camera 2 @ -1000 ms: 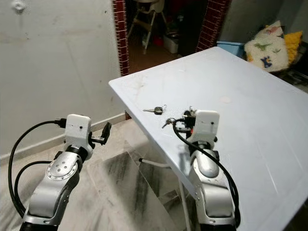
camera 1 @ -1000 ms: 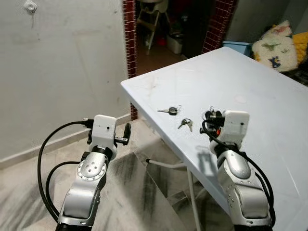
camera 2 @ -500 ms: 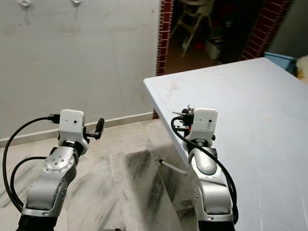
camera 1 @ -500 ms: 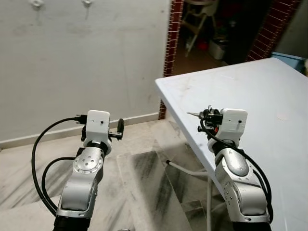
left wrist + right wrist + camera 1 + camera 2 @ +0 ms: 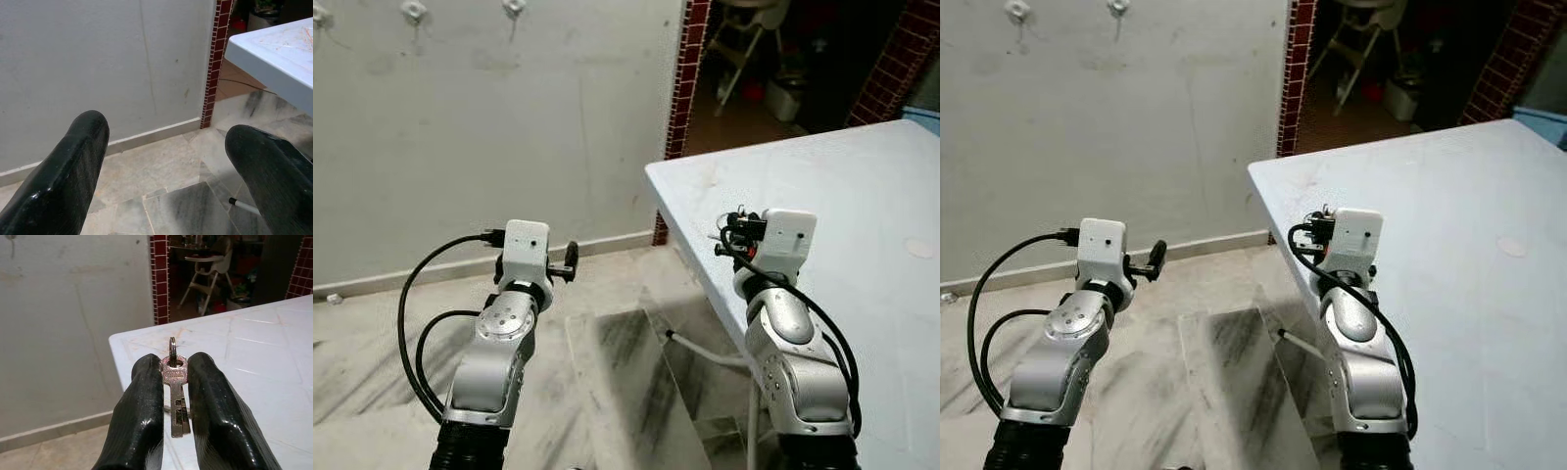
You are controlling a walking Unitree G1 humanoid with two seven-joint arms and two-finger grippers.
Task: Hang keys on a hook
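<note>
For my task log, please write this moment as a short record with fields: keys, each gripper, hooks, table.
keys: small bunch of keys on a ring, pinched upright at the head, blades pointing down
right gripper: shut on the keys, held over the corner of the table
left gripper: open, holding nothing, facing the wall and floor
hooks: three white wall hooks high on the grey wall, nothing visible hanging on them
table: white table on the robot's right
task state: keys not yet hung

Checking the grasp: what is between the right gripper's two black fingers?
The keys are pinched between the right gripper's fingers, ring sticking out above. The fingers hide the key bow's edges.
</note>
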